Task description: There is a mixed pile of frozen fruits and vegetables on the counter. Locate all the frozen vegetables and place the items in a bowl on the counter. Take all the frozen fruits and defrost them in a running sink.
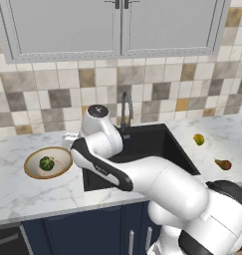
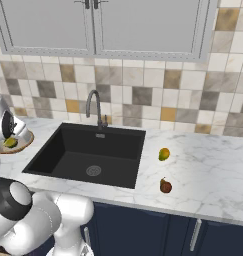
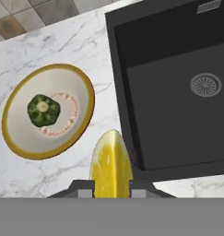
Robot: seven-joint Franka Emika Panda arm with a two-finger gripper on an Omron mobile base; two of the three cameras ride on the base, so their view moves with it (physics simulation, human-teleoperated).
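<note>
Between bowl and sink, my fingers pinch the yellow wedge.
Released off-centre, I judge it could miss the rim and land on the desk.

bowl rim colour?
Tan-orange rim on the bowl, cream inside with reddish speckles; clearest in the hand view.

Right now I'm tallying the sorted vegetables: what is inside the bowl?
The bowl holds one dark-green broccoli piece on its speckled cream floor. The yellow wedge is not in it, being clamped in the gripper above the counter.
</note>
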